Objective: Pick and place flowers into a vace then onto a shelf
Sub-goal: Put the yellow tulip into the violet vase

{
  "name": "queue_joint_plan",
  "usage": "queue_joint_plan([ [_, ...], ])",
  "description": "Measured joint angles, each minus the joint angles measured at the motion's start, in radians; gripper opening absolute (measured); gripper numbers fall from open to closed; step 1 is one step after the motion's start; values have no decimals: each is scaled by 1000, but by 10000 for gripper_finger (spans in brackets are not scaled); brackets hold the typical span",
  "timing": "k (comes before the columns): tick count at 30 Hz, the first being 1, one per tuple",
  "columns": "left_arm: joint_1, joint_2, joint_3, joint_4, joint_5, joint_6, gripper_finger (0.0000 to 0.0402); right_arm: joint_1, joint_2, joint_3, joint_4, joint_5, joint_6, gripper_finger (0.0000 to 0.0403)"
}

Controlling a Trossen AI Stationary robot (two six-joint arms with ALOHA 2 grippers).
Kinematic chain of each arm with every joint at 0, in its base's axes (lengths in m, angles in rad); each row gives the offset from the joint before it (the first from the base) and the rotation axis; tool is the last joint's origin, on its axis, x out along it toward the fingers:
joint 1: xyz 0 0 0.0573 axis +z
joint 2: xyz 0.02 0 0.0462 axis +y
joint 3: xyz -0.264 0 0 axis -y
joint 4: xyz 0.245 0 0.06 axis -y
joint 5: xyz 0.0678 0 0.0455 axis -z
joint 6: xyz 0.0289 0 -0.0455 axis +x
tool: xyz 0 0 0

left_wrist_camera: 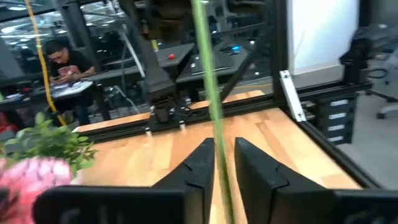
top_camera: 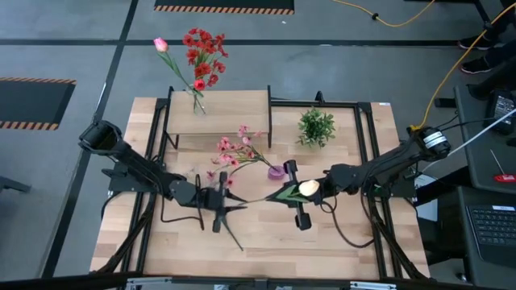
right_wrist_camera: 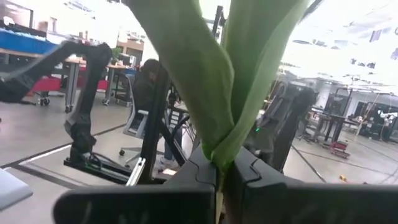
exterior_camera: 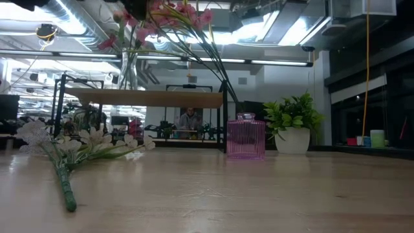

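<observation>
Shelf (top_camera: 234, 109): light wood, upper centre.
Flowers (top_camera: 203, 56): red cluster upright in vase on shelf.
Cream tulip (top_camera: 307, 188): mid-frame, lying level.

- The shelf (top_camera: 230, 110) is standing at the tabletop's (top_camera: 347, 234) rear, carrying a vase of flowers (top_camera: 201, 56).
- A potted plant (top_camera: 316, 127) is sitting to its right.
- A small vase (top_camera: 276, 171) is standing in front of the shelf.

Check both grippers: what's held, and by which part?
One cream tulip with a long green stem spans both. Right gripper is shut at the leaf base; left gripper flanks the lower stem, jaws slightly apart.
</observation>
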Motion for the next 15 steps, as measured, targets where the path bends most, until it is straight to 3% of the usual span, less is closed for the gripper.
queue_joint_plan([
  [8,-83,0,0,0,-2,-1,107,0,-67,1,-124,15,49,2],
  [15,-154,0,0,0,-1,-1,110,5,-121,1,-252,120,81,2],
])
